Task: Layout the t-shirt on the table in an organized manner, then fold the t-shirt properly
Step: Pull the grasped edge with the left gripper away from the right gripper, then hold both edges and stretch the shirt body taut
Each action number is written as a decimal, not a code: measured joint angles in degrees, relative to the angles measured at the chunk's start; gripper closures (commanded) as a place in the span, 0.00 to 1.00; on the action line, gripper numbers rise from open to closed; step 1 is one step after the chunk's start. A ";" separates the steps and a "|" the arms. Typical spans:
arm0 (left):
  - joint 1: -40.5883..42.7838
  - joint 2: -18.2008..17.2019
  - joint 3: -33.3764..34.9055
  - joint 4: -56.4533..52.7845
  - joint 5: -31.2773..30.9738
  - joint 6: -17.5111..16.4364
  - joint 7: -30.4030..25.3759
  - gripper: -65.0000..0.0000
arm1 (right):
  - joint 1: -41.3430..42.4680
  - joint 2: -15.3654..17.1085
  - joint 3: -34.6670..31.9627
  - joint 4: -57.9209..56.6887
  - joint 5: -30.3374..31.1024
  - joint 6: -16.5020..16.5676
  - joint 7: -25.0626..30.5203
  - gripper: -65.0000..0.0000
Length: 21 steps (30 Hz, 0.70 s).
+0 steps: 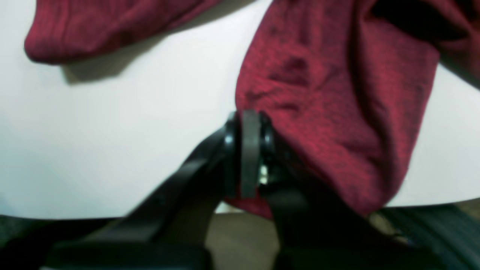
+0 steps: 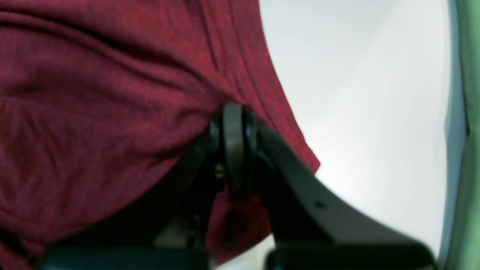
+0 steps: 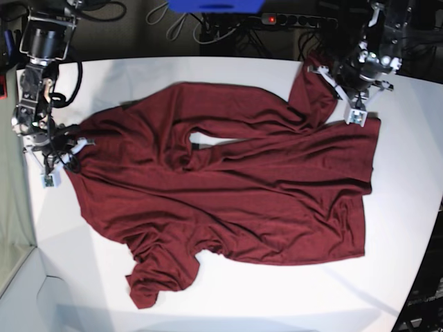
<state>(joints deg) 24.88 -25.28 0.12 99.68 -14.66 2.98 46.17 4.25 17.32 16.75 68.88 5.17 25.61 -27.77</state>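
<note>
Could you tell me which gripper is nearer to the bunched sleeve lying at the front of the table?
The right gripper. It pinches the t-shirt at the table's side, on the same side as that bunched sleeve. The left gripper clamps the far opposite corner.

power strip (image 3: 294, 20) | cables (image 3: 201, 31) | blue object (image 3: 217, 5), top edge

White table (image 3: 401, 173) with curved edge, rumpled maroon t-shirt (image 3: 235, 200) spread across it.

Plain maroon t-shirt (image 3: 235, 187) on white table (image 3: 291, 297).
</note>
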 measured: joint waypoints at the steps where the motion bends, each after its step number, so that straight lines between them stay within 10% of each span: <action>1: 0.00 0.22 0.00 0.00 2.45 0.00 -0.02 1.00 | 0.00 0.02 0.00 0.00 0.02 0.02 0.00 1.00; 21: -1.66 -12.41 0.39 -0.55 9.79 0.22 4.81 1.00 | -0.31 0.15 0.22 -0.07 0.00 0.02 0.39 1.00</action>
<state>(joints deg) 23.22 -37.69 0.51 99.13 -4.86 3.20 50.98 3.95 17.47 16.97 68.82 5.17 25.63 -27.38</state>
